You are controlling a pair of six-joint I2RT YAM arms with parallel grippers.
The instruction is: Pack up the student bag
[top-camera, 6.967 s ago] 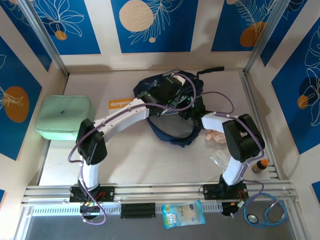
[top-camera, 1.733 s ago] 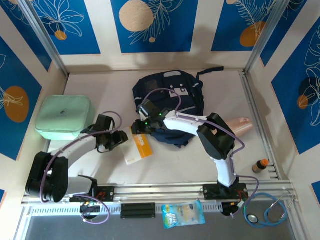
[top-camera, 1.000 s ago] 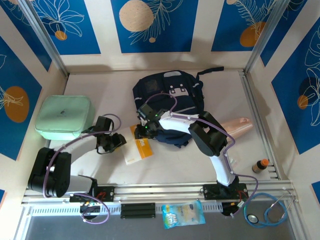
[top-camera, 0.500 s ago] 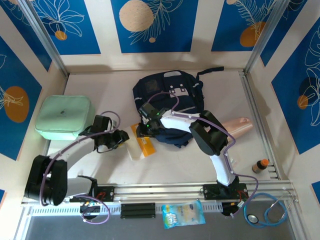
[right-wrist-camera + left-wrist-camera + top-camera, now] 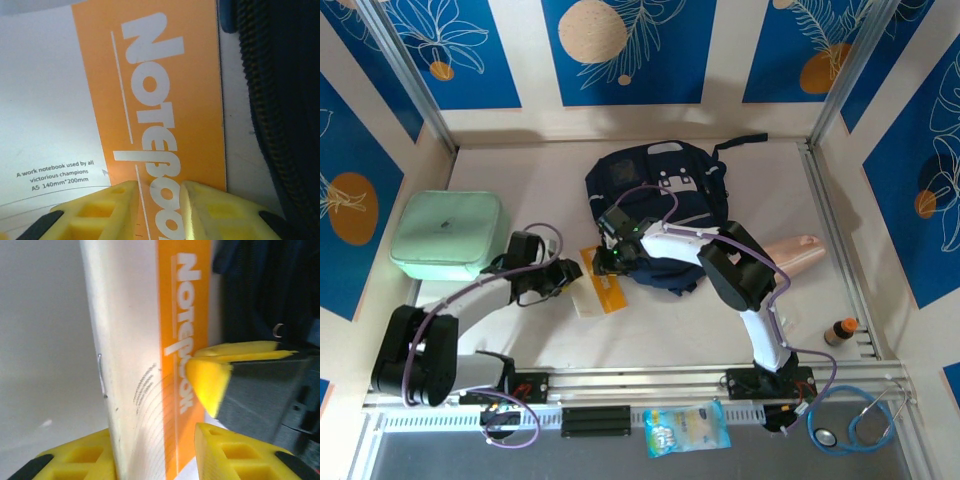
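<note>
Along the table's left edge sits a mint case [image 5: 450,235], well apart from the work. Next comes the left gripper [image 5: 563,277], its jaws closing on the notebook [image 5: 600,290]; the wrist view shows a yellow finger at each face, with the book tipped up on edge. The notebook sits just beside the near-left corner of the bag [image 5: 660,190]. The right gripper [image 5: 616,262] is at the book's bag-side edge. Its fingers [image 5: 95,210] are a narrow gap apart over the orange cover, and they are not pinching the book. The bag lies flat at centre rear, handle toward the far right, its near edge under the right arm. Whether the zip mouth stands open cannot be told. Assessment: the step in hand is loading the notebook, early in the packing. The next move calls for one gripper to hold the mouth wide while the other steers the book in edge first, clear of the zip.
</note>
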